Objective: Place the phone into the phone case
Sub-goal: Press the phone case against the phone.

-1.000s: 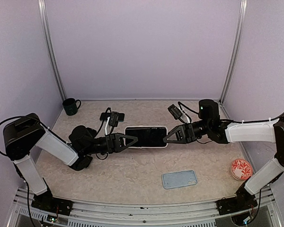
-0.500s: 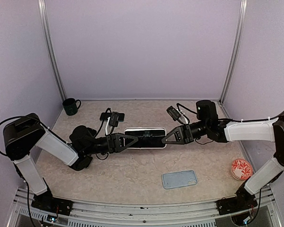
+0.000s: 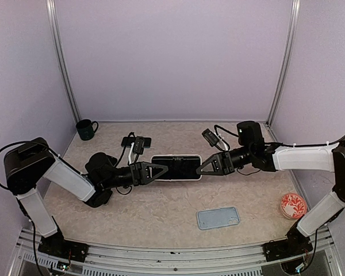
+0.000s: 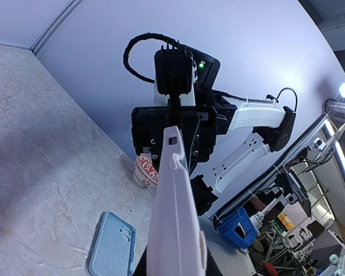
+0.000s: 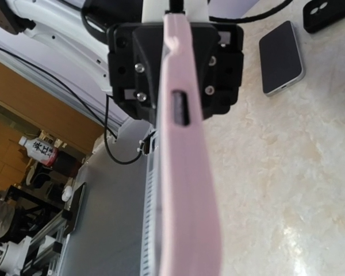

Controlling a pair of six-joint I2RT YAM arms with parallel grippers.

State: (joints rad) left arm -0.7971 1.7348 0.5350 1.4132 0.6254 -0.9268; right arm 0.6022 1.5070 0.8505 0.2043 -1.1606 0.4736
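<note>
Left gripper (image 3: pixel 161 169) is clamped on the left end of the phone (image 3: pixel 176 167); right gripper (image 3: pixel 200 168) is clamped on its right end. The phone, already seated in a pale pink case (image 5: pixel 187 172), is held between both arms above mid-table, screen up. Its edge is seen end-on in both wrist views. A light blue case (image 3: pixel 218 218) lies flat near the front edge, well apart. Also present: dark mug (image 3: pixel 86 129) at back left, red patterned dish (image 3: pixel 292 205) at right, another phone (image 5: pixel 282 58) flat on the table (image 3: pixel 155 213).

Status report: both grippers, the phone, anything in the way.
Left gripper and right gripper shut on the cased phone, one at each end, held above the table. Blue case lies apart. Nothing in the way.
</note>
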